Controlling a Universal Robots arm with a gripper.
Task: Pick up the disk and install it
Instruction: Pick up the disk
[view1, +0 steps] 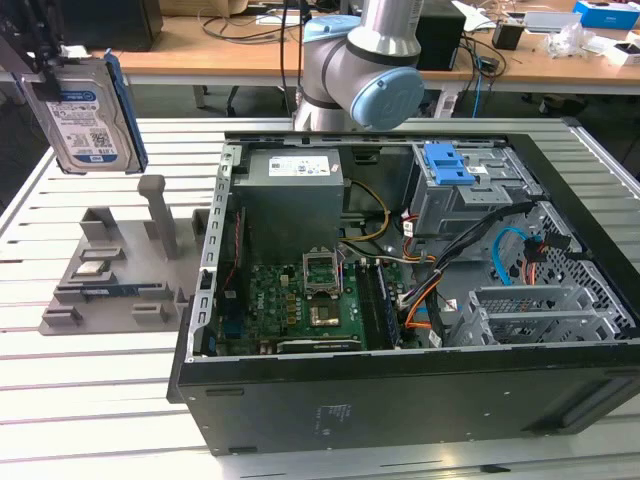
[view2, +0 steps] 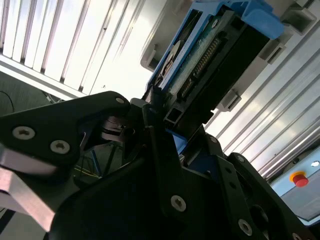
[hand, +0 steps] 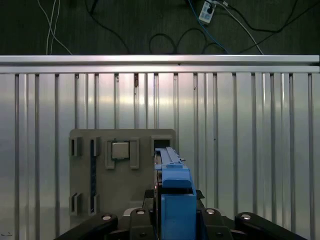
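We see a slatted metal table (view1: 100, 400) w/ wooden desks (view1: 180, 65) behind. Dark floor (hand: 125, 25), loose cables (hand: 50, 25) on it.

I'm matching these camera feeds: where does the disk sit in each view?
Exterior view: the disk hangs upright at the exterior view's upper left, above the grey tray.
Second wrist view: the disk's connector edge faces the camera, clamped in the end effector.
First wrist view: the disk is edge-on over the grey tray.
Shared landmark: the slatted table.

One disk (view1: 88, 118): silver hard drive, blue-and-white label, bright blue edge frame; upright, held aloft above the bench (view1: 90, 400), upper left of the exterior view.
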